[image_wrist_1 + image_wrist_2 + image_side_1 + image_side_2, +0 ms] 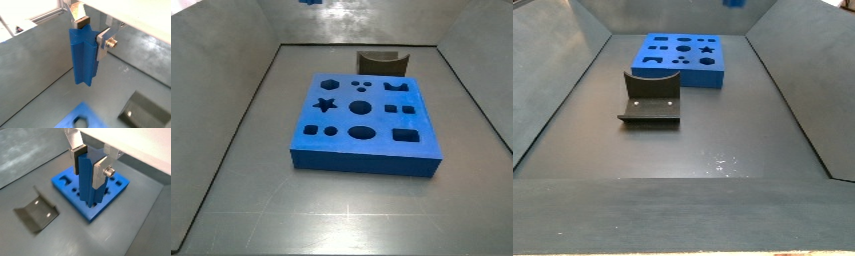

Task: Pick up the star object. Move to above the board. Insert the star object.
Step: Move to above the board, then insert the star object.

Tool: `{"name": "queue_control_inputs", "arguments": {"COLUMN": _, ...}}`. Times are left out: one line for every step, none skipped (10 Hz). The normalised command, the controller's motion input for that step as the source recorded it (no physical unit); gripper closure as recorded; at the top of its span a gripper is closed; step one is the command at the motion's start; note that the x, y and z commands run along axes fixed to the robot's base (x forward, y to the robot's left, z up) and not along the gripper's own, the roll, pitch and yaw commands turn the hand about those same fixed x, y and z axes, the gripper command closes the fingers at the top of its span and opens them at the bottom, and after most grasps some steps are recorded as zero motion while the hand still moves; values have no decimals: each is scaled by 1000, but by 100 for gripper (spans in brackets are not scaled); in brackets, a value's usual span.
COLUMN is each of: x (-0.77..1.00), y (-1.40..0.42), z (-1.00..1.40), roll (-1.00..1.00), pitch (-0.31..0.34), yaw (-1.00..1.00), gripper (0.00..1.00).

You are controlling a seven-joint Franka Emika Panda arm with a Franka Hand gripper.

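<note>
My gripper (92, 34) (90, 164) is shut on the star object (83, 55) (90, 178), a tall blue ridged rod that hangs upright from the two silver fingers. The fingers clamp its upper end. In both wrist views it is held well above the floor. The board (65, 180) (79, 118), a thick blue block with dark cut-outs, lies below it. Both side views show the whole board (365, 150) (663, 62) with its star hole (326, 103) (708, 48) uncovered. There, only a small blue tip (310, 2) (735, 3) shows at the upper edge, and the gripper itself is out of view.
The dark fixture (37, 210) (143, 110) (381, 62) (649, 100) stands on the grey floor close beside one short end of the board. Sloping grey walls (231, 90) (553, 90) enclose the floor on all sides.
</note>
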Motion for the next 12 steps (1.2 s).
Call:
{"name": "queue_control_inputs", "arguments": {"x": 245, "y": -1000, "z": 294, "roll": -17, "pitch": 123, "yaw": 0, "gripper": 100}}
{"name": "queue_control_inputs", "arguments": {"x": 256, "y": -1000, "z": 294, "roll": -6, "pitch": 115, "yaw": 6, "gripper": 100}}
{"name": "queue_control_inputs", "arguments": {"x": 267, "y": -1000, "z": 297, "roll": 5, "pitch": 119, "yaw": 7, "gripper": 100}}
{"name": "queue_control_inputs", "arguments": {"x": 282, "y": -1000, "z": 299, "roll": 12, "pitch": 123, "yaw": 7, "gripper": 100}}
{"name": "queue_control_inputs", "arguments": {"x": 295, "y": -1000, "z": 300, "roll": 0, "pitch": 126, "yaw": 1, "gripper": 100}}
{"name": "queue_control_inputs", "arguments": {"x": 329, "y": -1000, "z": 306, "roll": 12, "pitch": 130, "yaw": 10, "gripper": 100}}
{"name": "queue_control_inputs", "arguments": {"x": 272, "y": -746, "z": 235, "roll": 19, "pitch": 133, "yaw": 13, "gripper": 100}}
{"name": "queue_control_inputs", "arguments": {"x": 205, "y": -465, "z": 146, "roll": 27, "pitch": 125, "yaw": 10, "gripper": 100}}
{"name": "queue_control_inputs", "arguments": {"x": 143, "y": -275, "z": 90, "roll": 35, "pitch": 107, "yaw": 10, "gripper": 100}}
{"name": "queue_control_inputs", "arguments": {"x": 0, "y": 0, "z": -26, "roll": -49, "pitch": 0, "yaw": 0, "gripper": 100}}
{"name": "queue_control_inputs", "arguments": {"x": 0, "y": -3, "z": 0, "roll": 0, "pitch": -20, "yaw": 0, "gripper": 100}}
{"name": "queue_control_inputs", "arguments": {"x": -3, "y": 0, "z": 0, "roll": 0, "pitch": -51, "yaw": 0, "gripper": 100}}
